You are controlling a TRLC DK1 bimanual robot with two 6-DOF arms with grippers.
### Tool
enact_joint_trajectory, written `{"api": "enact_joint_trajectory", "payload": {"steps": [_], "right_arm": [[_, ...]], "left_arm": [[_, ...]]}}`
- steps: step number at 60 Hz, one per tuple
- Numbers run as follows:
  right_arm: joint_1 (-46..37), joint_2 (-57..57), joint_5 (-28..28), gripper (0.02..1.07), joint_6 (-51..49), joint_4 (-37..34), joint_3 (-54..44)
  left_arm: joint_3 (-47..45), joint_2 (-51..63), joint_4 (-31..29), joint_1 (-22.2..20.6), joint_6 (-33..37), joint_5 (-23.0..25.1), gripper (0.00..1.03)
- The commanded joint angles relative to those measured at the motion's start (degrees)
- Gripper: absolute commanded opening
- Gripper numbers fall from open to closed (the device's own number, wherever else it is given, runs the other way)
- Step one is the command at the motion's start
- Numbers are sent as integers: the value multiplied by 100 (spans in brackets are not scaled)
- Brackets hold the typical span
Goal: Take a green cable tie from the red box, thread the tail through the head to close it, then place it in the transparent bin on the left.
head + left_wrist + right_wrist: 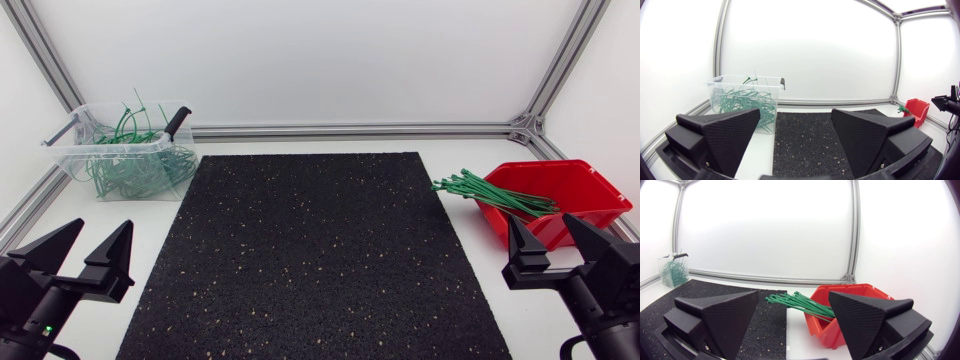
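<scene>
**Head view: both grippers open and empty, ties in the red box**

At the far left of the table (455, 150) stands the transparent bin (72, 152), just off the mat's far left corner. It holds a tangle of green ties (135, 168). Most seem to be closed into loops, though the tangle is too dense to be sure of each. A black handle (177, 122) rests across the bin's far right rim.

At the near left, the left gripper (103, 226) hangs over the bare table beside the mat's left edge. Its two wedge fingers are spread wide, with nothing between them. The left wrist view shows the same wide gap, with the bin ahead of the left-hand finger.

The black speckled mat (310, 250) covers the middle of the table.

To the right of the mat, a bundle of straight green cable ties (492, 193) lies with one end inside the red box (590, 190). The other end sticks out over the box's left rim, above the white table and towards the mat's far right corner. The box sits at the right edge of the table.

At the near right, the right gripper (540, 218) is just on the near side of the red box. Its fingers are set wide apart and grip nothing. In the right wrist view the bundle and the box lie ahead of it, apart from both fingers.
</scene>
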Motion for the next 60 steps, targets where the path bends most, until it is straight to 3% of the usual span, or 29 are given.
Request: {"api": "enact_joint_trajectory", "payload": {"steps": [1, 22, 42, 60], "right_arm": [[37, -60, -17, 104, 65, 10, -110], [-16, -60, 45, 104, 57, 194, -102], [2, -8, 89, 104, 65, 247, 487], [-7, 1276, 124, 103, 65, 124, 1524]], "left_arm": [[-246, -21, -62, -54, -107, -18, 99], [-237, -21, -62, -71, -107, -18, 99], [-237, -21, -62, -63, -107, -18, 99], [-246, -21, -62, -63, -107, -18, 99]]}}
